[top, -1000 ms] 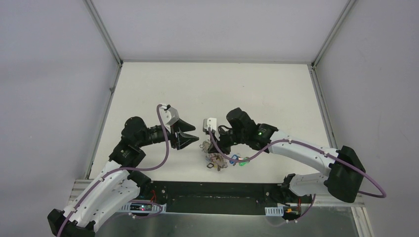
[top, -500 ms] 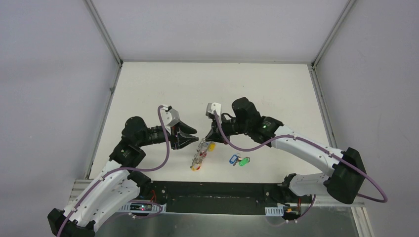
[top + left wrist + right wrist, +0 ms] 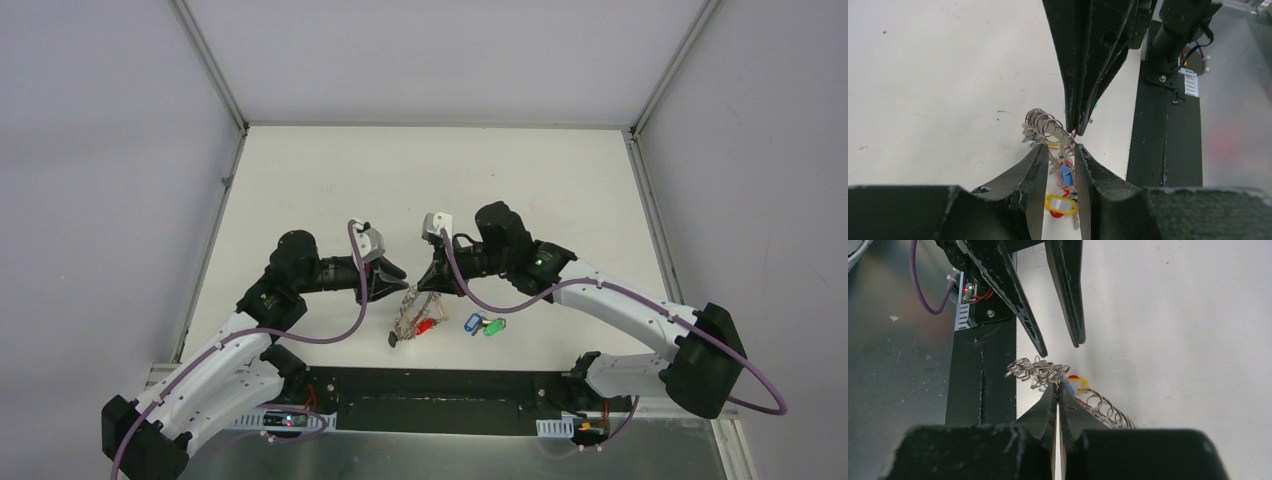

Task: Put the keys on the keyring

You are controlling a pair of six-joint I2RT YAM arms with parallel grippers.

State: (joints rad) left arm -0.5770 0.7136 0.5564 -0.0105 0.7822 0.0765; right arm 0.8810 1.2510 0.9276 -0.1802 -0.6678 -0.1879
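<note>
The keyring (image 3: 411, 309), a silvery coil strung with red, yellow and blue tagged keys, hangs from my right gripper (image 3: 429, 284), which is shut on its wire (image 3: 1058, 384). My left gripper (image 3: 397, 287) faces it from the left. Its jaws stand a little apart, just short of the ring (image 3: 1060, 148), and the tags dangle below. The two keys lie on the table to the right of the ring, one with a blue tag (image 3: 472, 323) and one with a green tag (image 3: 493, 327), and neither gripper touches them.
The black base strip (image 3: 430, 385) runs along the table's near edge just below the ring. White walls with metal rails (image 3: 205, 250) close off the left, right and far sides of the table.
My right gripper has lifted the keyring off the table and away from the blue and green keys. My left gripper has moved right up to the ring, and its jaws have narrowed.
</note>
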